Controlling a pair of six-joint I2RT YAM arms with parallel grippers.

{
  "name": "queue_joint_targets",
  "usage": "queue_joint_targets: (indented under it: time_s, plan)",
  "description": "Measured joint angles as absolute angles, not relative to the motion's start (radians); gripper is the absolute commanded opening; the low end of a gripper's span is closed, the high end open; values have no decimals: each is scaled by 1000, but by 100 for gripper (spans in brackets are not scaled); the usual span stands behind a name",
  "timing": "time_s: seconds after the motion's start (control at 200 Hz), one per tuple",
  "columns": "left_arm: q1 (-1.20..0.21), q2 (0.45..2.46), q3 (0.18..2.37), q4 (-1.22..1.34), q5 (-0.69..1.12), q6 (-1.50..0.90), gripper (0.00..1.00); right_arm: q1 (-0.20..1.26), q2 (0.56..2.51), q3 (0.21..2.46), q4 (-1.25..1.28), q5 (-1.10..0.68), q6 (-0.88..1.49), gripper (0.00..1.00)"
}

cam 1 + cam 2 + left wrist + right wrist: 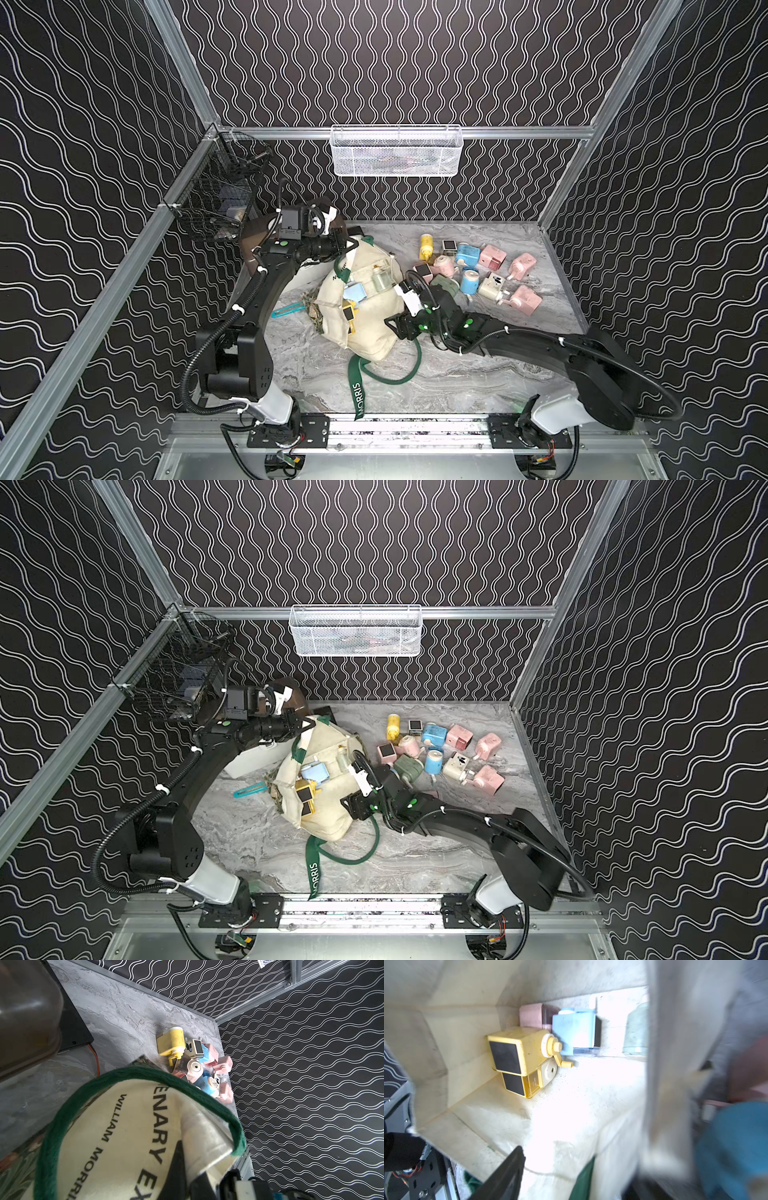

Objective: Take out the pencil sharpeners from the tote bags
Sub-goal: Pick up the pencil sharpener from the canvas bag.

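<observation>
A yellow sharpener [517,1057] and a blue sharpener [575,1032] lie inside the tote bag [370,336], ahead of the right fingers [508,1167], which sit at the bag's mouth. Whether these are spread I cannot tell. The left fingers [176,1163], pressed together, pinch the bag's rim. A heap of sharpeners [469,282] rests on the tabletop [457,374] beside the right fingers, outside the bag.

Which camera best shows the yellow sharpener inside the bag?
Right wrist view: the yellow sharpener sits close, crank and dark face clear. Both top views show it small inside the tote bag; the left wrist sees only its outside.
</observation>
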State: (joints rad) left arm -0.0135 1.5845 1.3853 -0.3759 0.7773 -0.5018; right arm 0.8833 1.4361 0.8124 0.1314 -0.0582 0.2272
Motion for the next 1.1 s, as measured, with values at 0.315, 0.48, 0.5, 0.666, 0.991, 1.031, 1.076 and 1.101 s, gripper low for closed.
queue_joint_targets:
  time_s: [0.315,0.48,0.5,0.666,0.991,1.031,1.076,1.101]
  plan:
    - [-12,1548,1353,-359,780,-498,0,910,1177,737,149,-18,227,66]
    - [-2,1547,1335,-330,808,-527,0,975,1253,788,150,-66,215,55]
    - [0,1547,1333,-327,812,-527,0,986,1270,800,148,-69,211,54]
    - [8,1547,1325,-314,823,-548,0,1003,1454,923,140,-68,204,49]
    - [10,1545,1321,-309,823,-551,0,1005,1778,1149,112,-59,230,75]
    - [10,1545,1320,-308,823,-551,0,1005,1802,1166,113,-62,236,78]
    - [10,1545,1320,-308,823,-551,0,1006,1825,1177,118,-67,236,81]
    - [10,1545,1320,-308,823,-551,0,1006,1837,1182,121,-71,236,83]
